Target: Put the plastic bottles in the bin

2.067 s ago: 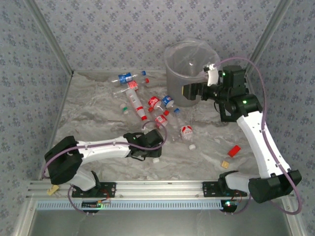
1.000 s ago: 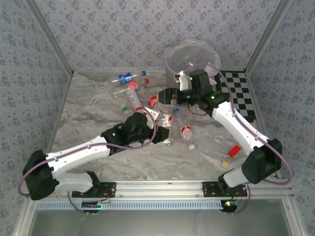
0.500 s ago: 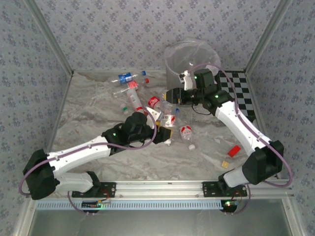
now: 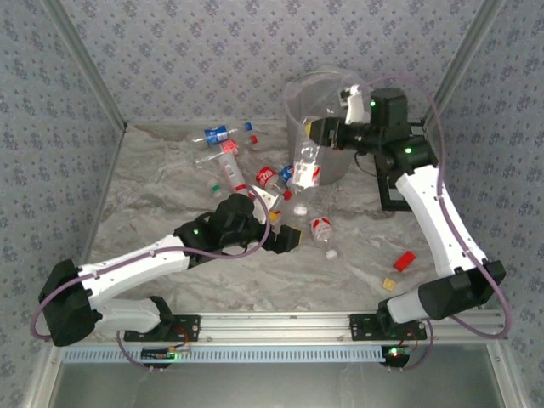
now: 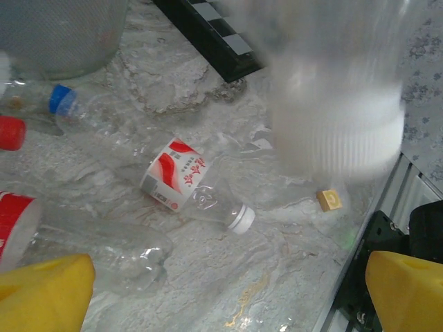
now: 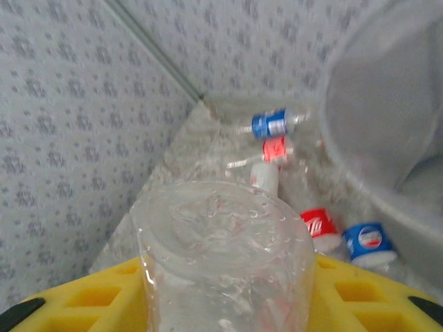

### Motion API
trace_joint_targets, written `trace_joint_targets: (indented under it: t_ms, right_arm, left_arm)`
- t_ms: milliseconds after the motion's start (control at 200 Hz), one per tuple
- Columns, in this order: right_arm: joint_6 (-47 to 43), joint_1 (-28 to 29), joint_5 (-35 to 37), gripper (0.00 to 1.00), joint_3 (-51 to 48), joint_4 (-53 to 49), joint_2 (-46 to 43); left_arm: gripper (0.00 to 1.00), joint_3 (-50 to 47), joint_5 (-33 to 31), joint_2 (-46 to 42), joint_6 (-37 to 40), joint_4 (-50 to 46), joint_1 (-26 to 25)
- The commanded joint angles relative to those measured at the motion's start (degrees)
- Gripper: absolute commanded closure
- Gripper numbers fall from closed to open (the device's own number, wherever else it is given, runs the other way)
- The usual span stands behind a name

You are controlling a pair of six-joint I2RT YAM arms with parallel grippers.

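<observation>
My right gripper (image 4: 317, 133) is shut on a clear plastic bottle (image 4: 305, 170) with a red label, holding it by its base end so it hangs cap-down beside the bin (image 4: 299, 95). In the right wrist view the bottle's base (image 6: 221, 238) sits between the yellow fingers (image 6: 83, 297), with the bin's wall (image 6: 387, 104) at right. My left gripper (image 4: 290, 239) stands open well above the table, its yellow fingers (image 5: 41, 294) wide apart and nothing between them. More bottles (image 4: 218, 134) (image 4: 321, 227) (image 5: 176, 181) lie scattered on the table.
A black-and-white checkerboard (image 5: 214, 34) lies right of the bin, partly under the right arm. A red block (image 4: 405, 260) and a yellow block (image 4: 389, 284) sit at front right. A white-capped bottle lies near the left gripper. Patterned walls close in the back and sides.
The right gripper closed on the bottle that the left gripper held, then lifted it up and back beside the bin. The left gripper opened and let go.
</observation>
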Motion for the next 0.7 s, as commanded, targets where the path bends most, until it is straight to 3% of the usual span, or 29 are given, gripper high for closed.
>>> trace_joint_targets:
  t_ms: [0, 65, 160, 430, 695]
  right_arm:
    - [-2.7, -2.2, 2.4, 0.54, 6.2, -1.0, -0.7]
    - [-3.5, -3.3, 3.6, 0.56, 8.9, 1.3, 0.1]
    - [-4.0, -4.7, 4.9, 0.58, 12.0, 4.9, 1.5]
    - [-3.2, -7.4, 15.6, 0.65, 17.3, 17.1, 8.3]
    - [-7.3, -7.3, 21.0, 0.68, 28.2, 17.2, 20.7]
  left_arm:
    - [0.0, 2.5, -5.9, -2.3, -1.8, -5.6, 0.4]
    - [0.0, 3.8, -8.1, -2.2, -5.4, -11.4, 1.2]
    - [0.0, 4.3, -6.1, -2.1, -9.4, -16.5, 2.9]
    - [0.01, -0.4, -5.5, -5.8, -13.4, -15.2, 3.0]
    - [0.02, -1.3, -5.7, -7.9, -14.2, -16.0, 3.0]
